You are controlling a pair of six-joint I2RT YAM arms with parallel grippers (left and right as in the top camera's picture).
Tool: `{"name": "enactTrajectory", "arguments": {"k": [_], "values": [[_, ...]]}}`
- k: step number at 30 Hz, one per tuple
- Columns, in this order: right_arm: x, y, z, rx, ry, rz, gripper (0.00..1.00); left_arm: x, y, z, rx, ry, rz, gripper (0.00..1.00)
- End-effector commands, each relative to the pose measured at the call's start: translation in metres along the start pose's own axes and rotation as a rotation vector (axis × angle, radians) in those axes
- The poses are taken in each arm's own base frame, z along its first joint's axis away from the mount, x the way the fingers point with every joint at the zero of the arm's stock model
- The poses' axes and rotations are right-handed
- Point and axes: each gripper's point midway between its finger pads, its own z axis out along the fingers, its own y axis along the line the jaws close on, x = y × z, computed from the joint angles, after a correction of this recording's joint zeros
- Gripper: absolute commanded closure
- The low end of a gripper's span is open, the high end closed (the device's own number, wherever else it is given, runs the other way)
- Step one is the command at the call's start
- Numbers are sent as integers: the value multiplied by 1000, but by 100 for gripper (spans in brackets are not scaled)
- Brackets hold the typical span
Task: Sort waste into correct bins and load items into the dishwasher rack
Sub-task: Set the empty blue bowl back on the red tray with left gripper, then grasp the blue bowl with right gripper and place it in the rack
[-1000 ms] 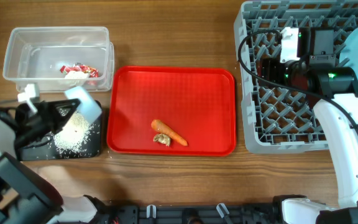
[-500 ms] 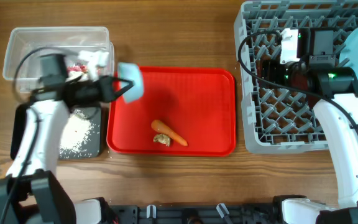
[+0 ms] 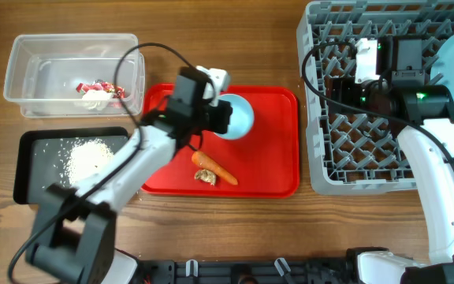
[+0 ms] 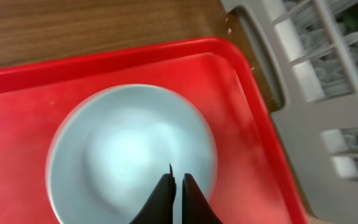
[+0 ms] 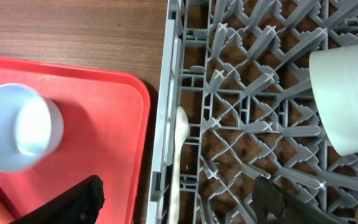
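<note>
Roughly midway, a light-blue bowl (image 3: pixel 235 117) sits pinched in the left gripper (image 4: pixel 176 182) over the red tray (image 3: pixel 274 158), carrot (image 3: pixel 215 166) and food scrap (image 3: pixel 206 177) unsorted beside it (wrapper (image 3: pixel 102 87) already binned), while the right gripper (image 5: pixel 179 198) gapes over the dishwasher rack (image 3: pixel 353 150).

Glossy red tray (image 3: pixel 266 142); grey plastic rack (image 3: pixel 345 150).

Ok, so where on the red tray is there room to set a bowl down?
The red tray is bare across its right half, bordered by the light-blue bowl, the carrot and the rim beside the dishwasher rack. The lower middle is crowded with the carrot and food scrap; the left part is under the left arm.
</note>
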Motion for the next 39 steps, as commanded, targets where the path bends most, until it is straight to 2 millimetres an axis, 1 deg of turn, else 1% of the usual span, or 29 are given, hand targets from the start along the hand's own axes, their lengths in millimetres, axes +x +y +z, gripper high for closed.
{"name": "enactTrajectory", "arguments": {"k": [1, 3, 4, 5, 7, 8, 9, 10, 12, 13, 14, 16, 18, 20, 23, 26, 27, 28, 31, 34, 36, 37, 39], "values": [[0, 0, -1, 5, -2, 4, 21, 3, 6, 21, -76, 0, 9, 94], [0, 0, -1, 5, -2, 4, 21, 5, 6, 23, -76, 6, 11, 94], [0, 0, -1, 4, -4, 5, 21, 5, 6, 23, -75, 6, 11, 91], [-1, 1, -1, -6, -8, 3, 21, 1, 5, 19, -74, -7, 10, 84], [-4, 8, -1, -44, -20, 2, 21, -6, 6, 9, -76, -29, 5, 79], [-6, 11, -1, -63, -28, 1, 21, -11, 7, 1, -77, -46, 2, 73], [-9, 18, -2, -98, -39, -2, 21, -16, 7, -6, -78, -62, -1, 62], [-12, 26, -3, -140, -52, -8, 21, -23, 8, -16, -80, -85, -8, 59], [-19, 41, -5, -214, -80, -23, 21, -35, 11, -40, -88, -130, -20, 56], [-23, 50, -6, -251, -95, -30, 21, -38, 14, -53, -96, -147, -30, 53], [-27, 58, -6, -280, -107, -21, 21, -41, 19, -68, -109, -159, -45, 46], [-30, 69, -2, -301, -107, 3, 21, -40, 29, -87, -135, -164, -73, 37], [-29, 81, 5, -320, -93, -13, 21, -31, 43, -105, -170, -144, -114, 28], [-24, 96, 20, -341, -55, -22, 21, -17, 60, -119, -215, -102, -169, 25], [-11, 116, 41, -363, 13, -55, 22, 6, 82, -128, -269, -25, -247, 19], [5, 133, 67, -371, 96, -53, 28, 24, 101, -132, -311, 36, -315, 18], [8, 136, 74, -369, 112, -55, 32, 26, 105, -133, -318, 44, -329, 18], [14, 141, 86, -362, 140, -46, 37, 29, 111, -135, -328, 55, -347, 18], [30, 148, 117, -320, 208, -8, 47, 33, 118, -135, -340, 65, -369, 18], [47, 158, 144, -309, 269, 14, 50, 33, 118, -134, -341, 68, -371, 18], [57, 163, 159, -304, 303, 21, 55, 33, 118, -134, -341, 68, -370, 18], [63, 164, 167, -301, 319, 18, 59, 33, 118, -134, -341, 68, -370, 18], [72, 163, 178, -291, 350, 23, 73, 33, 118, -134, -341, 68, -371, 17]]}}
